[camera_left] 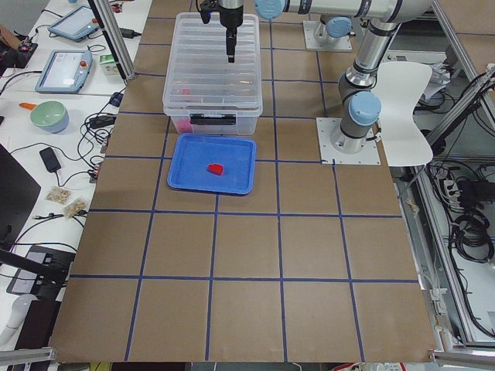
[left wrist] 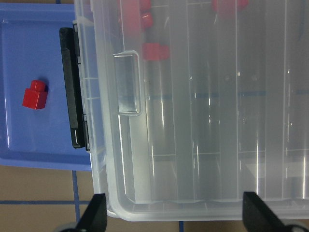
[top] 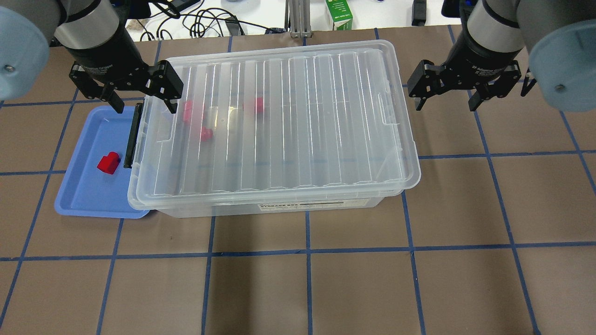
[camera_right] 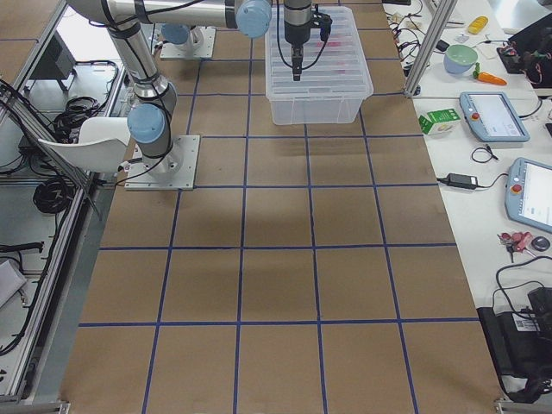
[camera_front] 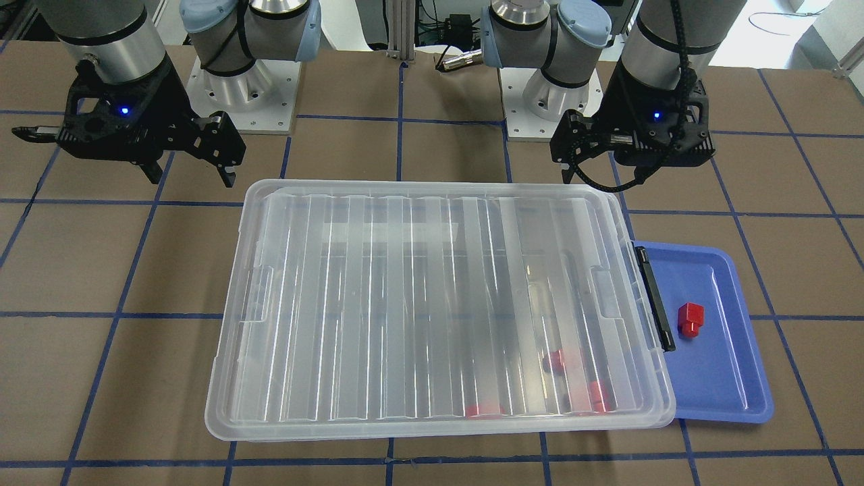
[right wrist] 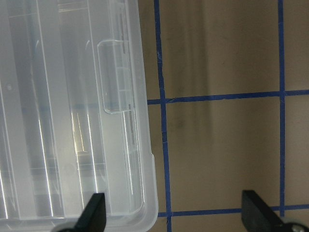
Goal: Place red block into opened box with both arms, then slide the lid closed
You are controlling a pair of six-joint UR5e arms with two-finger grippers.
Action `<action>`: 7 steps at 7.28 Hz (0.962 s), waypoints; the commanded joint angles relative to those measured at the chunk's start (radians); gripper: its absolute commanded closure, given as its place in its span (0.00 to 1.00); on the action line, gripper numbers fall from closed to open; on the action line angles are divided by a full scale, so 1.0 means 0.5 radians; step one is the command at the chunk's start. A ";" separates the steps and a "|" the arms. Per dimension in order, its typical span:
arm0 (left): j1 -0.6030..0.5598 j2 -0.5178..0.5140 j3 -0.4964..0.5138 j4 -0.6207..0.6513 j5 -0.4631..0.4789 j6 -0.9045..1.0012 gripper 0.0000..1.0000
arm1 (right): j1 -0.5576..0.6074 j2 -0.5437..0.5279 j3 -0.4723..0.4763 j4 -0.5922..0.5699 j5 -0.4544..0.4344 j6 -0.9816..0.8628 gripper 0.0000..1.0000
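Observation:
The ribbed translucent lid lies on the clear box and covers it; the box's black bar shows just outside the lid's left end. Through the lid I see three red blocks inside. One more red block lies on the blue tray. My left gripper hangs open and empty over the lid's left end. Just past the lid's right end, my right gripper is open and empty too.
The blue tray is right beside the box's left end. The table is brown board with a blue tape grid. A green carton and cables sit beyond the far edge. The arm bases stand at the robot's side of the table.

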 commanded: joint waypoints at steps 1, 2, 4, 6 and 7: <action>0.002 0.002 -0.003 0.000 -0.002 0.000 0.00 | 0.001 0.001 0.008 0.000 0.001 -0.001 0.00; -0.001 0.002 -0.006 0.000 -0.003 -0.003 0.00 | -0.002 0.004 0.020 -0.006 0.001 -0.001 0.00; 0.002 0.002 -0.003 0.003 -0.003 0.000 0.00 | -0.011 0.010 0.026 -0.012 0.001 -0.001 0.00; -0.001 0.002 -0.015 0.003 -0.003 0.003 0.00 | -0.023 0.016 0.026 -0.049 -0.002 -0.001 0.00; 0.005 0.002 -0.012 0.012 -0.006 0.012 0.00 | -0.023 0.022 0.029 -0.043 -0.021 -0.001 0.00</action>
